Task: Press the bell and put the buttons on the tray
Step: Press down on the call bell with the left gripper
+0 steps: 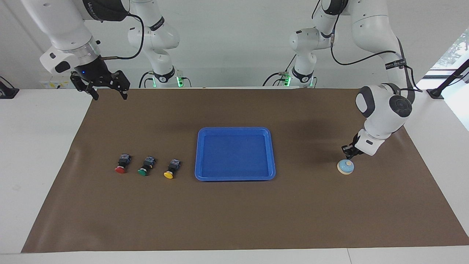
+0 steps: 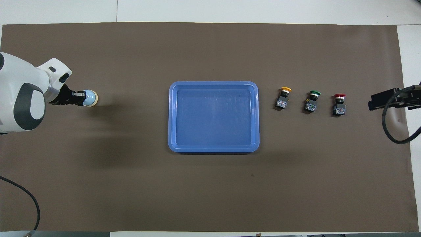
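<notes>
In the facing view we see the left gripper [image 1: 347,156], fingers clenched, down at the bell [image 1: 345,167] near the left arm's end of the tabletop. The right gripper [image 1: 109,94] waits, fingers released.

From overhead, the buttons [image 2: 311,100] lie beside the tray [image 2: 213,149], toward the right arm's end.

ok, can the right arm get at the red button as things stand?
Probably yes. The right gripper hangs open over the mat's edge at the red button's end, with nothing between them.
</notes>
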### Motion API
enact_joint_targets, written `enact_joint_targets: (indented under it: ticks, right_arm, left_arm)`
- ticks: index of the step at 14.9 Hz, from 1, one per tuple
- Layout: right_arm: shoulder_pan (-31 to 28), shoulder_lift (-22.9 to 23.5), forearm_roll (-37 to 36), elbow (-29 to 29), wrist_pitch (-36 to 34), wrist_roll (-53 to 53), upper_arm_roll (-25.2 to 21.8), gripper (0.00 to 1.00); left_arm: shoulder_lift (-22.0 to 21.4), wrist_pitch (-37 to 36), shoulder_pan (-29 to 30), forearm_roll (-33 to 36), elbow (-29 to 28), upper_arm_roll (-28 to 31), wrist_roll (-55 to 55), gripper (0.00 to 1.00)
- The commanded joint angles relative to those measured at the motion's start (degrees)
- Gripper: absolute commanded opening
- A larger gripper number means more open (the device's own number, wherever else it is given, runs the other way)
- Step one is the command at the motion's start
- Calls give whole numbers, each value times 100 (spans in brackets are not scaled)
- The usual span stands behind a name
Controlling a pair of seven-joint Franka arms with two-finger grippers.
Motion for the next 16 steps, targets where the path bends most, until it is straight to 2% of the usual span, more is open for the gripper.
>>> enact_joint_targets:
  ticks: [1, 16]
  right_arm:
    - [-31, -28, -87, -18, -35, -105, 1, 100]
    - [-48, -28, -87, -27, -79, -96, 1, 100]
  left_arm:
    - [173, 16, 20, 126, 289, -9, 36, 0]
    - [357, 340, 20, 126, 290, 0, -7, 0]
